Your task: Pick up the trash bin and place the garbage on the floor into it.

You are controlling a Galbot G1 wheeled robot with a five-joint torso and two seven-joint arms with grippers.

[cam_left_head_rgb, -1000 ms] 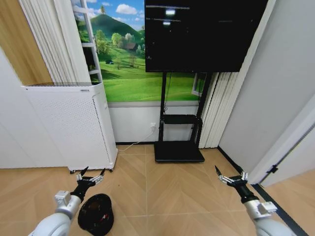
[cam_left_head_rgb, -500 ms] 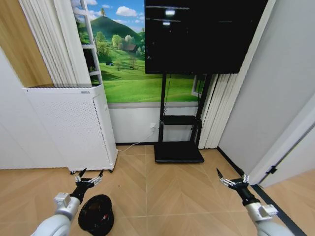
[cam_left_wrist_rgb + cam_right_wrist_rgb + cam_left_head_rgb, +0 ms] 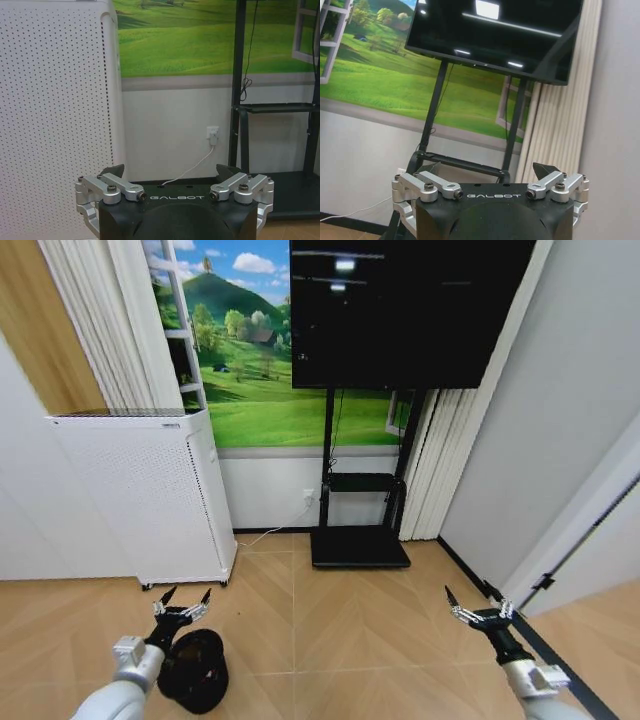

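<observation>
Head view: trash bin [image 3: 193, 671] on the wood floor, in front of the white perforated appliance [image 3: 140, 495], just below the left gripper [image 3: 182, 606]. Bin is small, round, black (contents too dark to tell). Left gripper spread wide, holding nothing. Right gripper [image 3: 479, 610] is well right of the appliance, also wide, empty. The wrist views face the wall: outlet [image 3: 213, 134], TV [image 3: 495, 32].

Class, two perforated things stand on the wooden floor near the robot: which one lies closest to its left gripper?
The small black round mesh trash bin, just beneath the open left gripper. The tall white perforated appliance stands farther back by the wall.
</observation>
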